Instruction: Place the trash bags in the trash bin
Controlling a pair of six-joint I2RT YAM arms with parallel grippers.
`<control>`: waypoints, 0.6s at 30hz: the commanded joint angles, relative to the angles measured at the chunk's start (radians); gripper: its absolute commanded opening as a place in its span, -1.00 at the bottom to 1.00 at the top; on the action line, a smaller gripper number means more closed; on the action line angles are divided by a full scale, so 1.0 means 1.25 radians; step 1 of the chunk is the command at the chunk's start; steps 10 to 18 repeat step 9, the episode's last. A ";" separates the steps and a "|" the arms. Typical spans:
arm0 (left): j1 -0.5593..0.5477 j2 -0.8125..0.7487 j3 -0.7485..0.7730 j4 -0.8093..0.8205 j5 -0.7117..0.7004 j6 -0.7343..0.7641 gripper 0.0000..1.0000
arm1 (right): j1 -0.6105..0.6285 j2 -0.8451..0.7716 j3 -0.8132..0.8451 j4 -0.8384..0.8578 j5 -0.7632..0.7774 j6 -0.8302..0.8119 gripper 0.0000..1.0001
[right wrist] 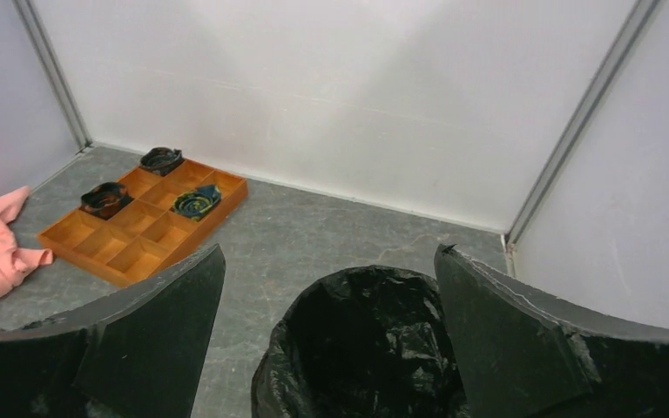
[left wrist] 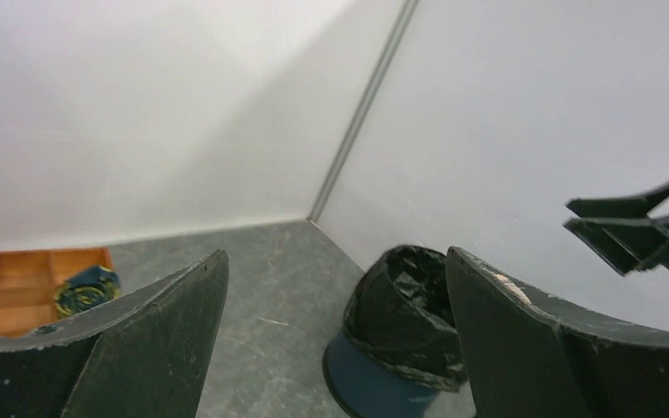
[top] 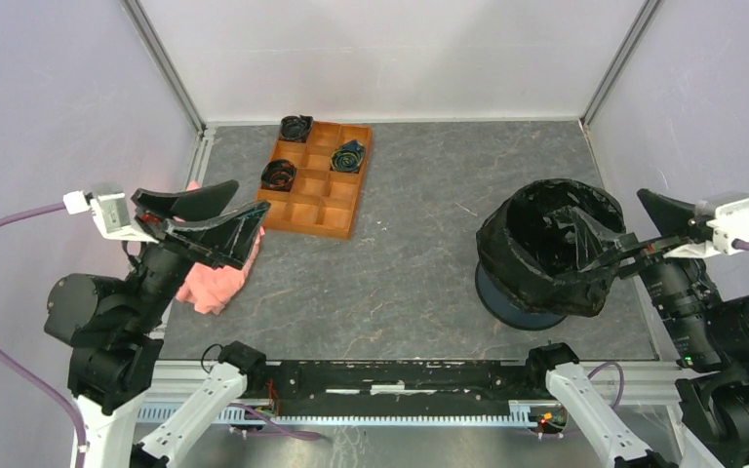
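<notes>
The black trash bag (top: 544,244) lines the navy trash bin (top: 527,304) at the right of the table, its film folded over the rim and partway down the outside. My right gripper (top: 581,249) is open and empty, hovering at the bin's right rim. The right wrist view looks down into the bag's mouth (right wrist: 368,348) between the open fingers of the right gripper (right wrist: 329,252). My left gripper (top: 252,197) is open and empty, raised above the table's left side. The left wrist view shows the left gripper (left wrist: 335,257), the bag (left wrist: 409,305) and the bin (left wrist: 373,383) beyond it.
An orange compartment tray (top: 320,180) with three small dark rolls stands at the back left, also in the right wrist view (right wrist: 139,231). A pink cloth (top: 216,283) lies under my left arm at the left edge. White walls close in the table.
</notes>
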 commanded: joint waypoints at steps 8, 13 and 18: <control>-0.002 0.006 0.046 -0.031 -0.106 0.049 1.00 | 0.051 -0.052 -0.055 -0.015 0.189 -0.038 0.96; -0.002 0.007 0.047 -0.034 -0.106 0.044 1.00 | 0.052 -0.066 -0.079 0.005 0.208 -0.038 0.96; -0.002 0.007 0.047 -0.034 -0.106 0.044 1.00 | 0.052 -0.066 -0.079 0.005 0.208 -0.038 0.96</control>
